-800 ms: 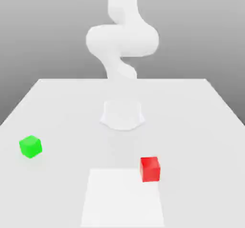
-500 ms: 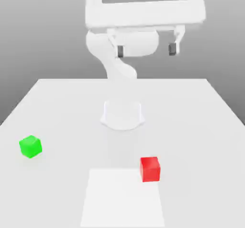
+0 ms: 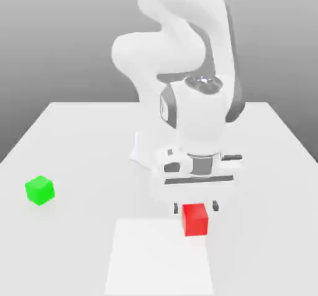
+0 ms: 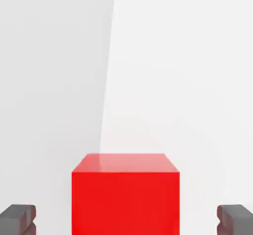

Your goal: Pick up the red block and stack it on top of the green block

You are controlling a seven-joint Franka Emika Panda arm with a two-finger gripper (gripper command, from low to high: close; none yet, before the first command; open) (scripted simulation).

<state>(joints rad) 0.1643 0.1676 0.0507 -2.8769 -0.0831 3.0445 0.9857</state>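
While you scan the exterior view from its left edge, you meet the green block (image 3: 40, 190) first, a single small cube sitting alone on the white table (image 3: 74, 139) at the middle left of the frame, well apart from everything else. Moving toward the centre, you find the one white arm (image 3: 180, 46) folding down from the top of the frame, its wrist pointing at the table and its gripper (image 3: 195, 207) low over the surface, just behind the red block (image 3: 195, 219). That red block, also one in number, stands in the lower centre of the frame, slightly to the exterior view's right, at the upper right corner of a brighter white square patch (image 3: 158, 257) on the tabletop. The two blocks do not touch, and neither sits on the other.

The hand view gives you what the exterior view cannot: the red block (image 4: 125, 194) close up at the bottom centre, with one dark fingertip (image 4: 18, 219) in the lower left corner and the second in the lower right corner. Clear gaps lie between each pad and the cube's sides, so the jaws stand spread wide and hold nothing. You also see there the edge where the brighter patch meets the greyer table. The exterior view alone gives you the green block and the arm's body.

Count: two blocks, one arm, two fingertips.
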